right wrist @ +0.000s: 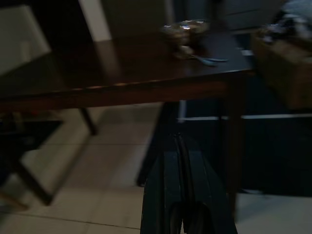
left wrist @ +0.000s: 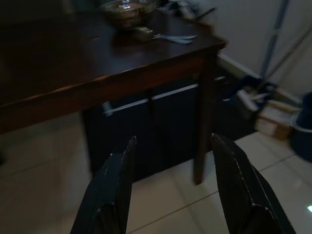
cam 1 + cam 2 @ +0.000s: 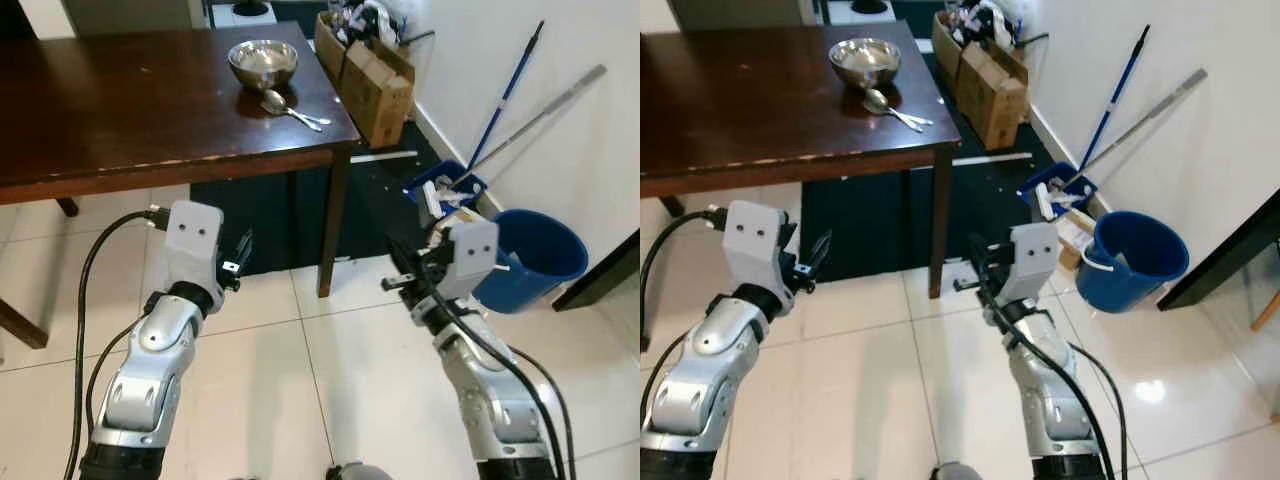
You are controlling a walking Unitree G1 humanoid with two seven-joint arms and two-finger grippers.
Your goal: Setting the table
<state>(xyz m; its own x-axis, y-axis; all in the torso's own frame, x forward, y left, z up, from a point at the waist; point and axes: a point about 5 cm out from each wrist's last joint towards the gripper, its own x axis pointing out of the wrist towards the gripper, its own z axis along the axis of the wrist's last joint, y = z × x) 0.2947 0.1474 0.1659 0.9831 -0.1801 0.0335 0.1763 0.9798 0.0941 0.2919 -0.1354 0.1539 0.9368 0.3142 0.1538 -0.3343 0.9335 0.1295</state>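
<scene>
A dark, polished wooden desk (image 3: 120,100) takes up most of the room ahead, its square leg standing on pale glossy floor tiles (image 3: 330,390). Near its right-hand corner sits a round steel bowl (image 3: 262,62), shiny and empty as far as I can tell, with metal cutlery (image 3: 290,110) lying on the wood just in front of it: a spoon and what looks like a second thin piece crossing it. That is all the setting in place, one bowl and its cutlery; the rest of the top looks bare, so I judge the job barely begun or only this one place laid.

Against the white wall to the right a round blue plastic bucket (image 3: 535,255) stands on the floor, with long mop handles (image 3: 515,85) leaning above it and a brown cardboard box (image 3: 370,85) stuffed with odds and ends beside the desk.

Both silver arms are raised in front of the desk, short of its edge and higher than its top, carrying nothing. The left gripper (image 3: 240,258) has its black jaws spread wide apart, seen plainly from its wrist. The right gripper (image 3: 400,278) has its jaws pressed together on nothing, pointing toward the desk.
</scene>
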